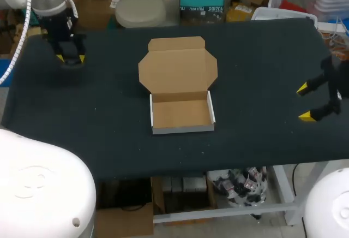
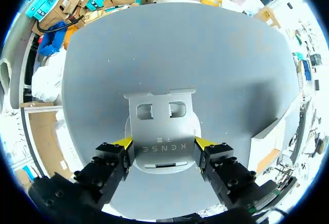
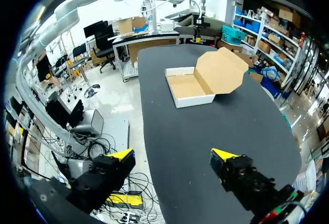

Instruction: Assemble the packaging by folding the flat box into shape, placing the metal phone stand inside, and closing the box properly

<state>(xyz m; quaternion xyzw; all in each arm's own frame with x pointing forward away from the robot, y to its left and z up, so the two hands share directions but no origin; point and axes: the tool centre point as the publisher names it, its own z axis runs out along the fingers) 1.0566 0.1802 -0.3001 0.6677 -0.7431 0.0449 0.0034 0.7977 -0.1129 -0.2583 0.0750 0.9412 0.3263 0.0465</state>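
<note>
The box (image 1: 182, 129) sits in the middle of the dark tabletop (image 1: 109, 101), already folded into a shallow tray with white outer walls and a brown inside. Its lid (image 1: 178, 69) stands open, tilted up and back behind the tray, with a narrow flap along its far edge. Nothing lies in the tray.

The phone stand (image 2: 163, 124) is held above the far left part of the tabletop, well apart from the box. It is a grey metal plate with two small rectangular cut-outs side by side, a raised lip along its far edge and a thin slot near its close edge.

The left end effector (image 1: 71, 59) is over the stand, at the end of the arm that comes in from the far left corner. In the left wrist view its yellow fingertips (image 2: 122, 143) press against opposite sides of the plate, one on each side, so it is grasping the phone stand, which is lifted off the tabletop. The box shows off to one side of this end effector, near the edge of that view.

The right end effector (image 1: 304, 102) hangs at the right edge of the tabletop, released, its two fingers spread wide with nothing between them. In the right wrist view one finger is over the tabletop and the other is past its edge, and the open box lies well ahead of them
</note>
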